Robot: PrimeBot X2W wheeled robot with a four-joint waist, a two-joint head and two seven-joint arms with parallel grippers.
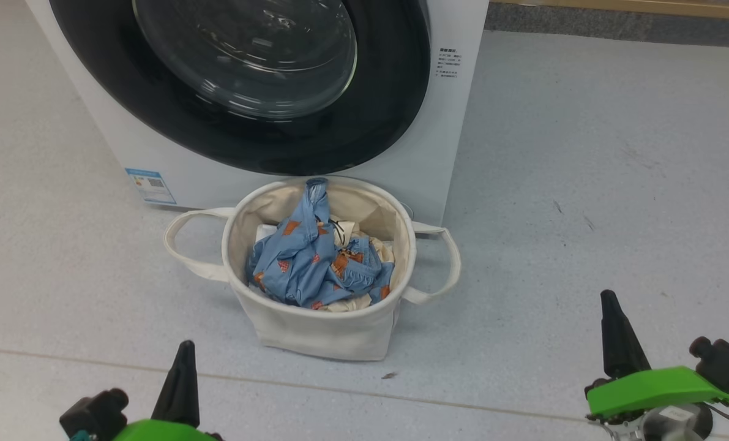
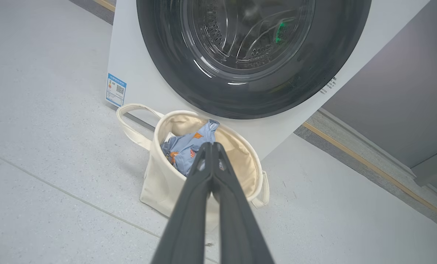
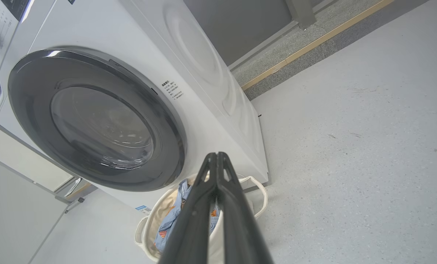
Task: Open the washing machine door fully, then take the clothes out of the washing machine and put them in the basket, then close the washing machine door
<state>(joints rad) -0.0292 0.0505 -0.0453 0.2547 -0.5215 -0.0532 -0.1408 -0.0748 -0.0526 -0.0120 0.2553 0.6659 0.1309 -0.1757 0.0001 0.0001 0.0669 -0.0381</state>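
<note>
Head view is showing the washing machine (image 1: 456, 122) filling the top, with the washing machine door (image 1: 395, 92) sitting flush against the front, and the right wrist view is agreeing. Am I right in reading this as basically finished? (spincycle)

Yeah, I'm reading it that way too. The basket (image 1: 315, 334) is sitting on the floor just in front of the machine, and the clothes (image 1: 306, 263) are lying bunched inside it, blue print over cream. Through the glass I'm not spotting any fabric in the drum, though reflections are making that hard to call. The left gripper (image 1: 184, 361) and the right gripper (image 1: 612, 318) are hovering low, well apart from the basket, jaws pressed together and pinching nothing. I'm guessing nothing's left to do. (lintrap)
</note>
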